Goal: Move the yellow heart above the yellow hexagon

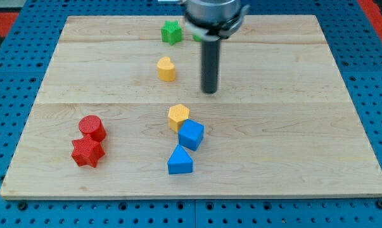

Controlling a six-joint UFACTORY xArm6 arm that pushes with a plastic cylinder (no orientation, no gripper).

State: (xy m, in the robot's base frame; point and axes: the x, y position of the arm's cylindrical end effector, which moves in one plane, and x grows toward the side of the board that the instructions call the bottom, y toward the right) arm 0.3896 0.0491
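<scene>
Nearest the view's bottom edge lies a blue triangular block (180, 161), with a blue cube-like block (191, 135) just above it and touching or nearly touching it. The yellow heart (166, 69) stands on the wooden board (317, 126) in the upper middle area, left of centre. The yellow hexagon (178, 117) sits lower on the board, slightly to the right of the heart and well apart from it; its lower right side meets the blue cube-like block. My tip (209, 91) rests at board level to the right of the yellow heart, near it but not touching, and above and to the right of the yellow hexagon. The rod is a plain pusher with nothing to clench or release; it holds nothing and contacts no block. A green block (171, 31), star-like in outline, lies near the view's top, above the heart. A second green object (196, 37) shows beside the rod's mount, mostly hidden; its shape cannot be told. At the view's lower left, a red cylinder (92, 127) stands just above a red star-shaped block (87, 152), the two touching. The board rests on a blue perforated surface (13, 76).
</scene>
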